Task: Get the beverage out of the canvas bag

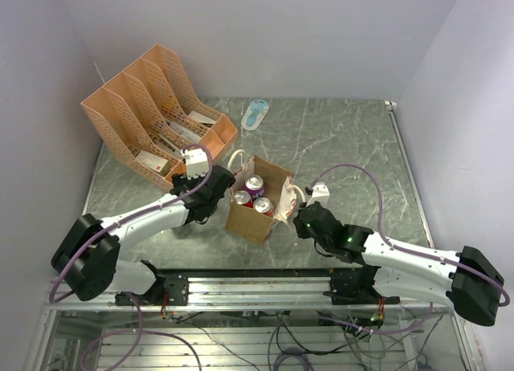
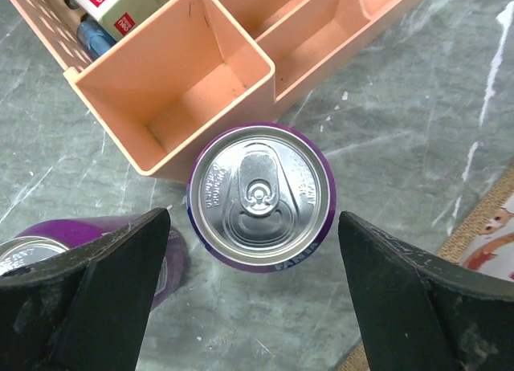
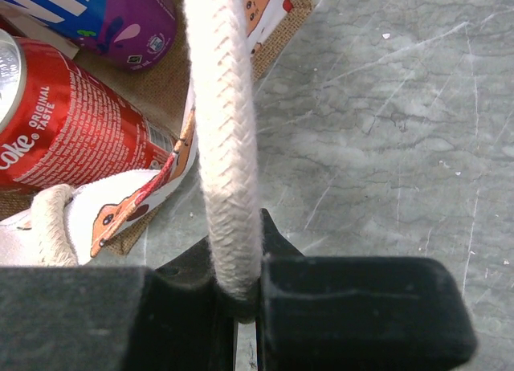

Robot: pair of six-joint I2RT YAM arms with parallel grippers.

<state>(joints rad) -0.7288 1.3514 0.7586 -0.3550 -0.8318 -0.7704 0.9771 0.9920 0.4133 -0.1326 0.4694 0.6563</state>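
Three cans [image 1: 254, 196] in canvas bag [image 1: 241, 222]. Left gripper [image 2: 250, 222] released around upright purple can [image 2: 259, 196]: rise straight, no clipping. Right gripper [image 3: 241, 299] clenched on handle [image 3: 225, 146].

Left end effector [image 2: 253, 295] jaws spread wide; right end effector [image 3: 239, 303] clamped shut; both arms reaching inward.

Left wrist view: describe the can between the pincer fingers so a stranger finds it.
Start at the orange file rack; before its front compartment stands a purple can, silver lid up. Unlike the other purple can, it sits inside the open left pincer.
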